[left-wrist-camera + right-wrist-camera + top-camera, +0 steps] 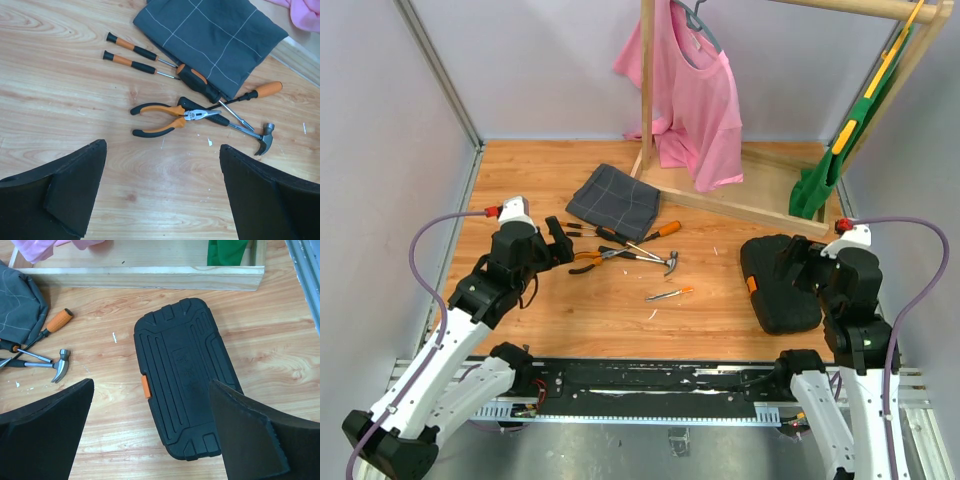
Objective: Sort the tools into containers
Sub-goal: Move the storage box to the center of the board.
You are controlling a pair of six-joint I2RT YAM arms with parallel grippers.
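Note:
The tools lie in a cluster at mid-table: pliers (594, 261) (165, 119), a steel-headed hammer (662, 261) (264, 138) (61, 365), and several screwdrivers (131, 62), one with an orange handle (666, 229) (59, 320). One slim screwdriver (670, 294) lies apart, nearer the front. The black tool case (778, 283) (185, 375) lies closed at the right, with its orange clasp (145, 386) on its left side. My left gripper (560, 243) (162, 146) is open and empty, just left of the pliers. My right gripper (798, 262) (151, 382) is open and empty above the case.
A dark grey checked cloth (614, 200) (215, 35) lies behind the tools. A wooden clothes rack base (720, 205) (140, 276) stands at the back with a pink shirt (695, 90) and a green garment (817, 185). Walls close in both sides.

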